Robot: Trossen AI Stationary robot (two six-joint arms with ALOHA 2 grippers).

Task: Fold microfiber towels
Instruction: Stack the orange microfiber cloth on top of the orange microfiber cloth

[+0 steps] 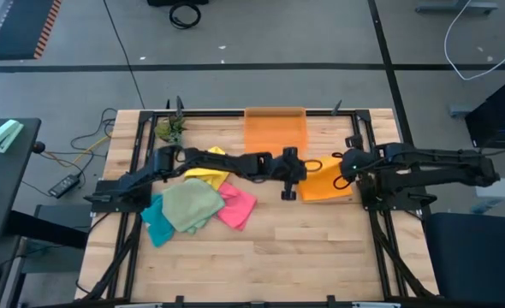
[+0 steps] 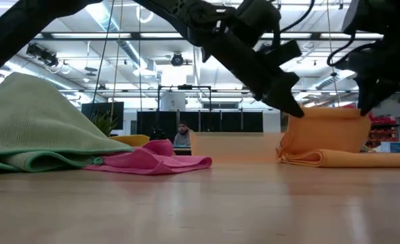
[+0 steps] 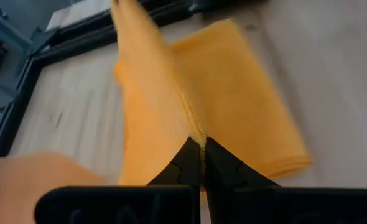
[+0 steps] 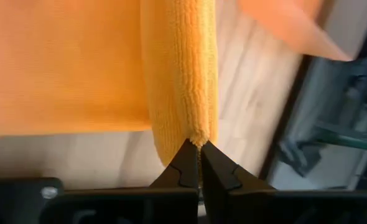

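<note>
Waiting near the surface's left edge, the loose towels (image 1: 191, 205) lie unfolded. Left pincer (image 1: 288, 190) and right pincer (image 1: 345, 181), both clamped on the orange towel (image 1: 325, 181) toward the right edge, lift its edge mid-fold; nothing looks finished yet.

teal towel (image 1: 157, 229) mostly buried under the sage green one (image 1: 191, 205), yellow towel (image 1: 208, 175) half hidden by the left arm, distant person (image 2: 182, 135) too small to make out

Bright even overhead light, ceiling strips glaring, left wrist view motion-blurred
</note>
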